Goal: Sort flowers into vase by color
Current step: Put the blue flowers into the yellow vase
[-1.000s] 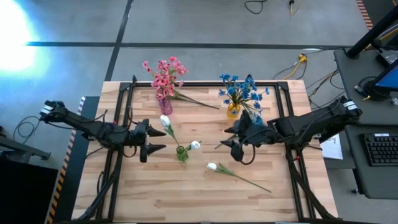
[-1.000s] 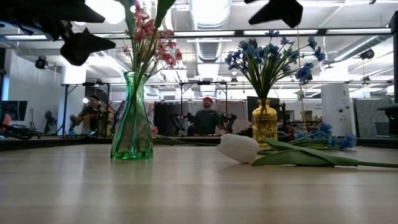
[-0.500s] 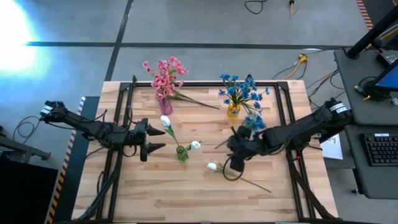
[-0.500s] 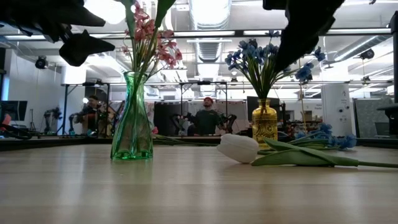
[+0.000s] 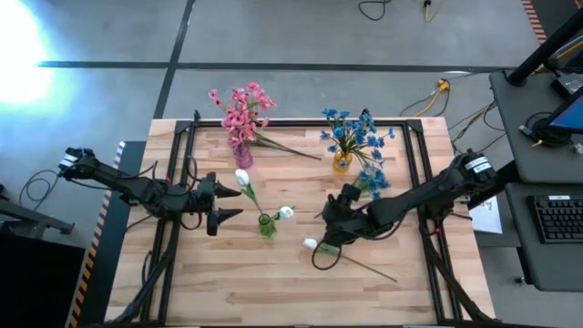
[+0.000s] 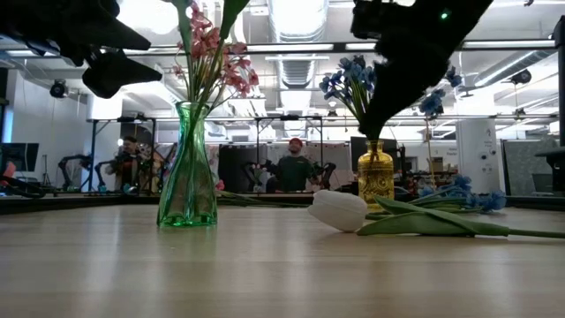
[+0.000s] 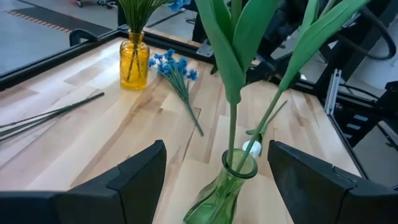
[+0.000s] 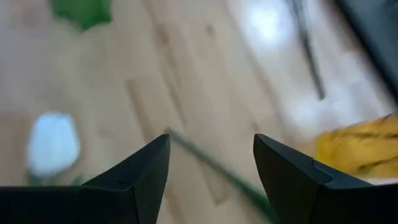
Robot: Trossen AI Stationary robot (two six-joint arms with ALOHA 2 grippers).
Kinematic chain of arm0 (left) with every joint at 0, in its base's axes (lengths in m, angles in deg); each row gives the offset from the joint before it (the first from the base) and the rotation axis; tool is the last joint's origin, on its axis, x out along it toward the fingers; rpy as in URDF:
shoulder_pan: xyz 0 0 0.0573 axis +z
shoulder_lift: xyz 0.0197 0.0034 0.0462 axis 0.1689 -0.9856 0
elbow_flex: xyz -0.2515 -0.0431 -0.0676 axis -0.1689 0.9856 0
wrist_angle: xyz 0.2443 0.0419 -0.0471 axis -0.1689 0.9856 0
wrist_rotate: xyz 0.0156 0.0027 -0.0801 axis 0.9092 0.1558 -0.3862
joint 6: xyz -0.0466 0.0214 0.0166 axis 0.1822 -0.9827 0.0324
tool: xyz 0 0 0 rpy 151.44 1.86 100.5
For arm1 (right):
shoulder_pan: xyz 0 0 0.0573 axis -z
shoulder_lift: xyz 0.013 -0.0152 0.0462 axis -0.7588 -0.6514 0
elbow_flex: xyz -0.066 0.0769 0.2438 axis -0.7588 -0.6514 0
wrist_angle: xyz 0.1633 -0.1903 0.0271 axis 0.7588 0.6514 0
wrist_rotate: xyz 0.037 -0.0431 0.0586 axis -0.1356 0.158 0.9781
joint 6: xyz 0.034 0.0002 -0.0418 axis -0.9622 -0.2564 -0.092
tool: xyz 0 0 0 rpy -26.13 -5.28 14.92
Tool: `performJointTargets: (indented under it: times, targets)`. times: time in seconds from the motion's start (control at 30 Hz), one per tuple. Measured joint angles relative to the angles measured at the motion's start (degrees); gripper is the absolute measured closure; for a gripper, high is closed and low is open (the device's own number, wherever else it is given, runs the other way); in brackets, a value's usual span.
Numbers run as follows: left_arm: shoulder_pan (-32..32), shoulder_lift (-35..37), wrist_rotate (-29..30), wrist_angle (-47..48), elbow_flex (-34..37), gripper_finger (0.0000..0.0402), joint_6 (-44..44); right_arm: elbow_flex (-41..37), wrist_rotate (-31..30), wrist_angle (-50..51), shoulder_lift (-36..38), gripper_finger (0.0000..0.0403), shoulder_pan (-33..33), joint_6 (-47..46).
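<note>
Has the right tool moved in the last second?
Yes. The right tool went down toward the stem of the loose blue flower.

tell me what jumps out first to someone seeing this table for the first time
The right gripper, fingers apart, hangs over the stem of a blue flower lying loose on the wooden table. Behind it stand three vases: a pink bunch at the far left, a blue bunch in a yellow vase at the far right, and a green vase with two white tulips mid-table. The left gripper waits open beside the green vase.
</note>
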Motion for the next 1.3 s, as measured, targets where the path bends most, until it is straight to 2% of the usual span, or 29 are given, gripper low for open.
performJointTargets:
  times: [0.07, 0.13, 0.3, 0.37, 0.47, 0.7, 0.97, 1.3]
  targets:
    - [0.0, 0.0, 0.0, 0.1, 0.0, 0.0134, 0.1, 0.0, -2.5, -1.1, -1.4, 0.0179, -0.2, -0.3]
    - [0.0, 0.0, 0.0, 0.4, 0.0, 0.0134, 0.1, -0.4, -1.8, -0.4, -2.4, 0.0179, -0.3, -0.7]
    - [0.0, -0.1, 0.0, 1.5, 0.0, 0.0134, 0.1, -3.5, 10.1, 0.1, -1.9, 0.0179, -0.3, 1.9]
    - [0.0, -0.1, 0.0, 1.5, 0.0, 0.0134, 0.1, -4.9, 12.2, 0.9, -1.3, 0.0179, -0.2, 3.1]
    - [0.0, -0.2, 0.0, 1.5, 0.0, 0.0134, 0.0, -6.5, 12.8, 3.0, -0.8, 0.0179, 1.0, 5.3]
    - [0.0, -0.1, 1.4, 1.1, 0.0, 0.0134, 0.4, -8.9, 12.4, 0.0, -0.8, 0.0179, 7.5, 15.1]
    - [0.0, -0.1, 1.4, 3.8, -3.6, 0.0134, 1.5, -9.1, 21.6, -1.8, -1.7, 0.0179, 13.8, 28.2]
    - [0.0, -2.3, 1.4, 5.9, -8.2, 0.0134, -1.7, -8.9, 21.8, -3.1, -3.1, 0.0190, 17.1, 33.7]
